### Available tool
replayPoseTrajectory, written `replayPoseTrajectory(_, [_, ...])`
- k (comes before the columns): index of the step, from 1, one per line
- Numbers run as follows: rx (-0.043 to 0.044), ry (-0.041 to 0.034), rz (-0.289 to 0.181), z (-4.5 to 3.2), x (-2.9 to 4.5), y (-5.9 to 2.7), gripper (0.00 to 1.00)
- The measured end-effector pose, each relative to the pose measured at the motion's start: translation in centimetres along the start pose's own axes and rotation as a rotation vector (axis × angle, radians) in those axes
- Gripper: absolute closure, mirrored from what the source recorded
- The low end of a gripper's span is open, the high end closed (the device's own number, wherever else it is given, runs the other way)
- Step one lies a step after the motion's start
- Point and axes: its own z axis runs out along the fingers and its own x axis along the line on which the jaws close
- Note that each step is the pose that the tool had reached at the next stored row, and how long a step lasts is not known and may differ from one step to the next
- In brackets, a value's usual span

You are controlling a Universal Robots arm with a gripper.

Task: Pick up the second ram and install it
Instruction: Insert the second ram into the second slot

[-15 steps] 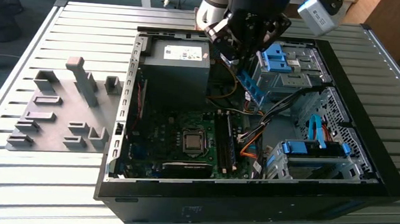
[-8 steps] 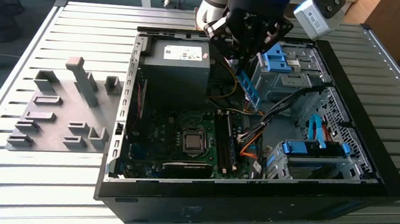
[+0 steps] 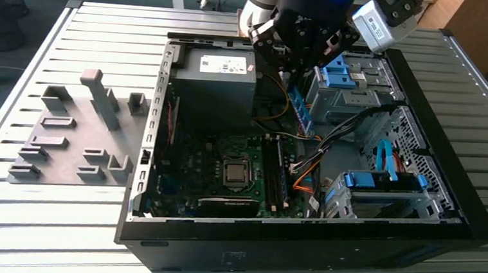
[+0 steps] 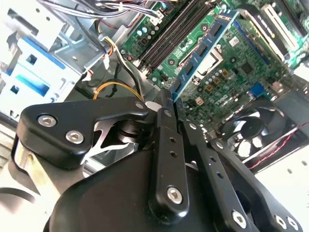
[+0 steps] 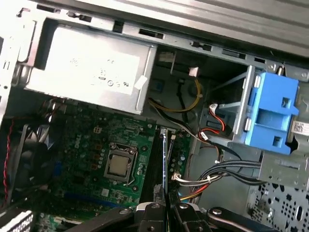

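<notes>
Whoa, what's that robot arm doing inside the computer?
The black gripper holds a long, thin blue-green memory stick pinched by one end, above the inside of the open black computer case. In the second wrist view the stick reaches out from the gripper toward the green motherboard, near its dark memory slots. It is not yet seated in a slot; it hangs over the board.

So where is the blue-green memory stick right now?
The thin blue-green circuit-board stick is pinched in the black gripper, hanging above the green motherboard, beside the grey power supply box.
</notes>
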Motion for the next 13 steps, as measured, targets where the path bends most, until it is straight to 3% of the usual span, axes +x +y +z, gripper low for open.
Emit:
replayPoseTrajectory(7, [0.0027,-0.0019,0.099,0.12,0.0,0.0,0.86])
replayPoseTrajectory(13, [0.0027,-0.0018,0.104,0.15,-0.08,-0.02,0.86])
